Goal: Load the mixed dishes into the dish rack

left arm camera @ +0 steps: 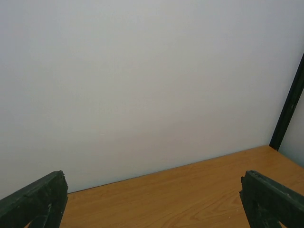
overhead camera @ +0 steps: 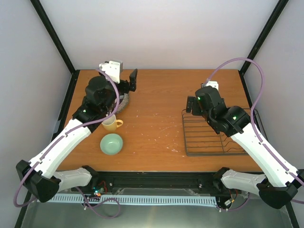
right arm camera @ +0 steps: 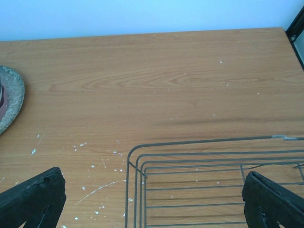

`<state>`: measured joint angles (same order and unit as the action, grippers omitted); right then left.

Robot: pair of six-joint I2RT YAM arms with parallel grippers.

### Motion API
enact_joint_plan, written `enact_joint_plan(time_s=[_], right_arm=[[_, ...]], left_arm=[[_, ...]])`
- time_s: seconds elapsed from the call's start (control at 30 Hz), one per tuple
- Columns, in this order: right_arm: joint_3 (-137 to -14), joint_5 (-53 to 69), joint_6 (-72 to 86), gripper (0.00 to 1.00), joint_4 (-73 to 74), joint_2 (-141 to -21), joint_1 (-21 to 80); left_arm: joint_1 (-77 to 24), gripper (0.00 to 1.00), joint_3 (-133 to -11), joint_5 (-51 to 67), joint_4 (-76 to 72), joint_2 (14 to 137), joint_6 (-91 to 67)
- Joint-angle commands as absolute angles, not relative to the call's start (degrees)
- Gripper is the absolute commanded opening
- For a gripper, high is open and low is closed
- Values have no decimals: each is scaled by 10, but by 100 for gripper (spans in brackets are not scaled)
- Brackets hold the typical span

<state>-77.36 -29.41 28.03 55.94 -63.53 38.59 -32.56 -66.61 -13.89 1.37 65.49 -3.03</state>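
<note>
Since no dish shows in the rack (overhead camera: 204, 137), whose right part the right arm (overhead camera: 256, 142) hides, the loading looks not yet begun. Well left of the rack stand the mug (overhead camera: 111, 124), level with the rack's middle, and the bowl (overhead camera: 111, 144), level with its near half. A plate (right arm camera: 9, 97) with a speckled grey rim lies left of the rack and a little farther back, mostly under the left arm (overhead camera: 66, 137); I cannot tell whether others lie beneath it.

The right gripper (right arm camera: 153, 187) hangs over the rack's far left corner, jaws spread wide, holding nothing. The left gripper (left arm camera: 154, 190), far left of the rack, faces the back wall (left arm camera: 142, 71), jaws likewise spread and empty. Every dish seen is left to carry over.
</note>
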Motion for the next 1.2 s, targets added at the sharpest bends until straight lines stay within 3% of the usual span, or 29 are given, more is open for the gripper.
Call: enact_joint_plan(time_s=[0.0, 0.4, 0.57, 0.63, 1.17], right_arm=[[-770, -257, 270, 100, 554, -630, 382], [-813, -183, 241, 100, 638, -620, 382], [-814, -69, 318, 77, 713, -675, 383], [-796, -43, 345, 72, 738, -698, 384], [-681, -5, 374, 63, 672, -758, 386]], left_arm=[[-322, 100, -713, -148, 77, 704, -35], [-301, 100, -724, -72, 130, 754, -127], [-297, 100, -769, -94, 194, 787, -146], [-296, 100, -770, -100, 207, 785, -154], [-286, 99, -707, -59, 212, 744, -163]])
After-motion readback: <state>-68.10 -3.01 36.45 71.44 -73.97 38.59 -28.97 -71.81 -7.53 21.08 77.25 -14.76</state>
